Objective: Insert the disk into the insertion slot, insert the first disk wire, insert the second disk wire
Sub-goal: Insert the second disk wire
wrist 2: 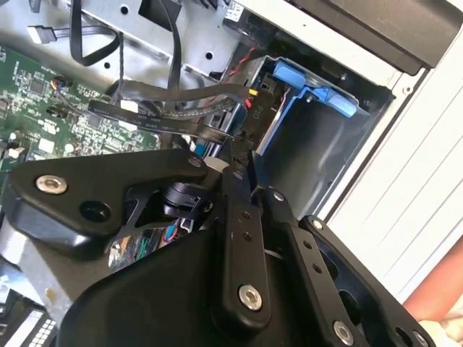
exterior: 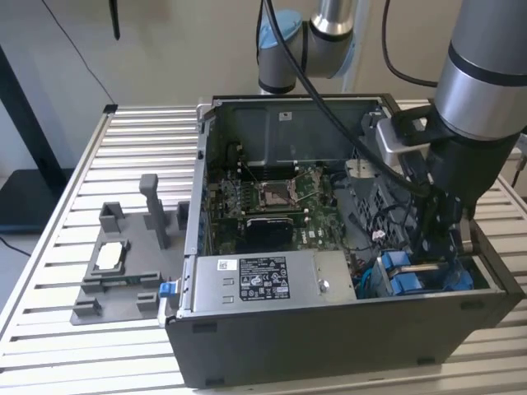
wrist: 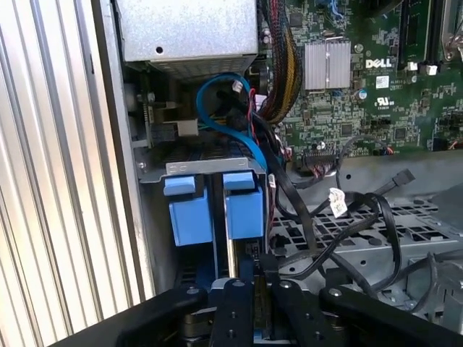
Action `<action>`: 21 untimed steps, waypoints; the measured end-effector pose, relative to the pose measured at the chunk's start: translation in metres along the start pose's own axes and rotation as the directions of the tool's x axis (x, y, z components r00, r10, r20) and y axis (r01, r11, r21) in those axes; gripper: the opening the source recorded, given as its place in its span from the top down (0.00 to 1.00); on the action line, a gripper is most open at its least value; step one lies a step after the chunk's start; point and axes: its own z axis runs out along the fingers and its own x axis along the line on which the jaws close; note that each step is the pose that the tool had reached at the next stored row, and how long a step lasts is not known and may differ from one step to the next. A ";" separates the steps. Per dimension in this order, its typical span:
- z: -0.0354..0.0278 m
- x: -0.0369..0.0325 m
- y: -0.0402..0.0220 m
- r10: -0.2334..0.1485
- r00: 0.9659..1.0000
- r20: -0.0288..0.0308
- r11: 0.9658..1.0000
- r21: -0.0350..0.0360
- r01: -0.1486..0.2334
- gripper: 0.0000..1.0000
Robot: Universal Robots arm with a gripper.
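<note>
Open PC case (exterior: 346, 329) on slatted bench (exterior: 90, 164). Gripper (exterior: 440, 247) lowered into the case's corner at exterior view's right, above the blue-framed disk (exterior: 412, 276) seated in the grey insertion slot (wrist: 210, 168). Jaws narrow, pinching a black wire connector (wrist 2: 221, 137) beside the disk

Silver-grey arm (exterior: 482, 66), blue joint caps, black screw-studded claw (wrist 2: 239, 217)

Green motherboard (exterior: 276, 197), silver power supply (exterior: 263, 280), grey fixture (exterior: 123, 267), slatted table (exterior: 49, 271)
</note>
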 end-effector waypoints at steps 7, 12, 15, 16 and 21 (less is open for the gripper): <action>-0.0014 0.0000 -0.0002 0.003 1.000 0.016 1.000 0.000 -0.003 0.84; -0.0013 0.0018 -0.0007 0.003 1.000 0.017 1.000 0.000 -0.003 0.84; -0.0006 0.0022 -0.0011 0.002 1.000 0.017 1.000 0.000 -0.002 0.84; -0.0002 0.0023 -0.0011 0.002 1.000 0.017 1.000 0.000 -0.002 0.84; 0.0018 0.0025 -0.0016 -0.002 1.000 0.020 1.000 0.001 0.002 0.84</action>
